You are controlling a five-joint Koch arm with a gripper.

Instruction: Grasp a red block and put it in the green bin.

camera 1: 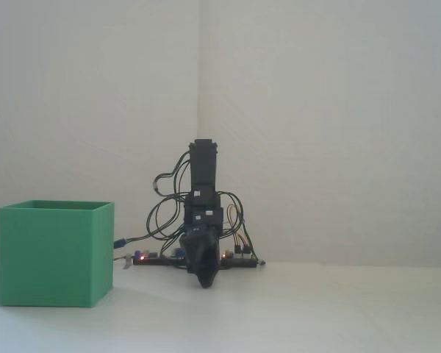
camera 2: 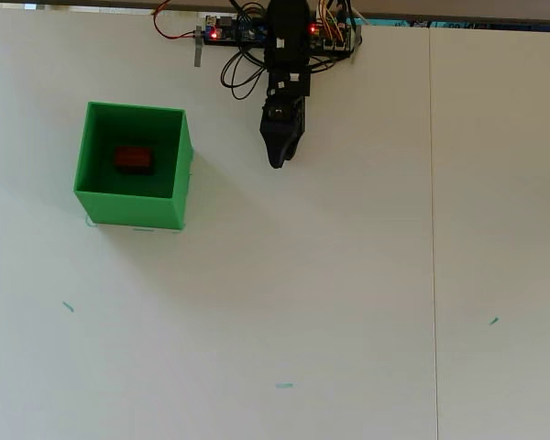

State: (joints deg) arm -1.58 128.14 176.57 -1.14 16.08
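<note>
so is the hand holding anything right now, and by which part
Nothing is held. The hand hangs by the arm's base with nothing between its tips, while the red block lies inside the green bin.
</note>
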